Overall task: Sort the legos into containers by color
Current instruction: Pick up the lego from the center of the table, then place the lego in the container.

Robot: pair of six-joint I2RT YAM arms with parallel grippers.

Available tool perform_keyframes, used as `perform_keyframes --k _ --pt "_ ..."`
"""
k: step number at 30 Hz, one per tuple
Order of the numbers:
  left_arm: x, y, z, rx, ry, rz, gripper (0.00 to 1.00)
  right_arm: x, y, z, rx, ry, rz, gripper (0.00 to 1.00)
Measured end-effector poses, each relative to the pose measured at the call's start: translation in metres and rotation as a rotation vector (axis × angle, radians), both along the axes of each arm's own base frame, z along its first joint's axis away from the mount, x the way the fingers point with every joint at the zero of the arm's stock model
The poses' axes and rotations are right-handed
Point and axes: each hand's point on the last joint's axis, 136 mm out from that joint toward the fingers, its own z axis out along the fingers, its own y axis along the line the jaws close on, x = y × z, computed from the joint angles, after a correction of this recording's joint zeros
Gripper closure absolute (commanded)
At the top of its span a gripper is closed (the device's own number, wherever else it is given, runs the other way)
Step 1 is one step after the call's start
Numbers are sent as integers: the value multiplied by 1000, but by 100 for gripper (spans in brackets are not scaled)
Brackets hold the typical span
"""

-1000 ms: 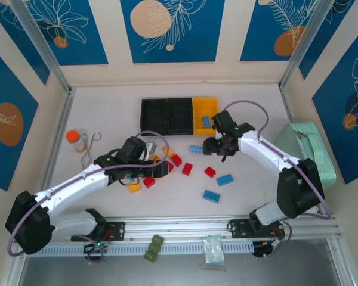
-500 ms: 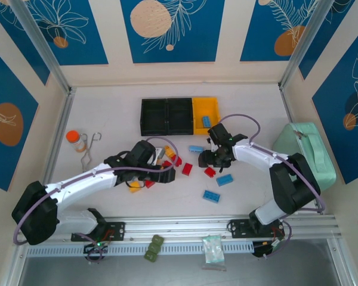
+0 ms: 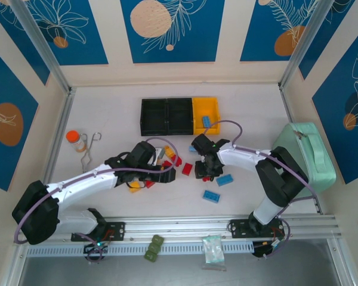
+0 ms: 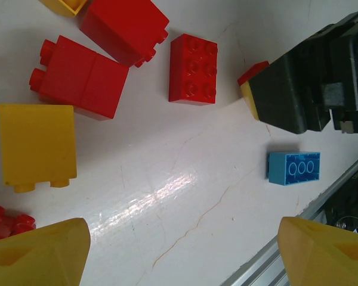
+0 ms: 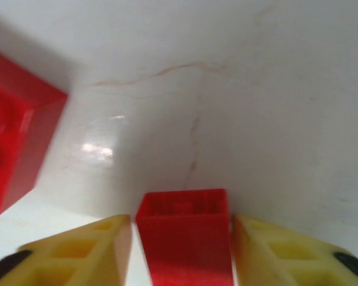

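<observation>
Red, yellow and blue legos lie scattered mid-table between the arms. My right gripper [image 3: 204,171] is down at the table, shut on a red lego [image 5: 185,235] that sits between its yellow fingers [image 5: 89,250]; another red lego [image 5: 15,155] lies to its left. My left gripper [image 3: 167,173] hovers open over bare table, nothing between its fingertips [image 4: 42,250]. Ahead of it lie a few red legos [image 4: 193,68], a yellow one [image 4: 38,147] and a blue one [image 4: 293,168]. The containers stand at the back: two black bins [image 3: 167,117] and a yellow bin [image 3: 204,113] holding a blue lego [image 3: 206,121].
Two more blue legos [image 3: 225,179] [image 3: 212,196] lie right of the right gripper. An orange-capped bottle [image 3: 75,138] and a wire hook [image 3: 92,143] stand at the left. A mint-green case [image 3: 307,152] sits at the right. Olive-green blocks [image 3: 153,247] and a clear packet [image 3: 213,247] rest below the near rail.
My right gripper has come left and nearer from beside the yellow bin, dropped to the table and closed on the red lego. My left gripper shifted slightly right, then stayed open.
</observation>
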Motion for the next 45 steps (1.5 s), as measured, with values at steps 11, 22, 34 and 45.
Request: perform_keyframes --k 11,22,34,45 --pt "-1 8 -2 8 -17 29 19 -2 14 6 -65 -13 44 70" --pt "16 32 12 20 -63 172 19 53 54 83 73 -181 52 70" --pt "54 69 32 12 -68 348 18 164 86 118 139 -287 20 70" --pt "57 78 33 12 -45 376 18 248 97 112 140 -320 -35 69"
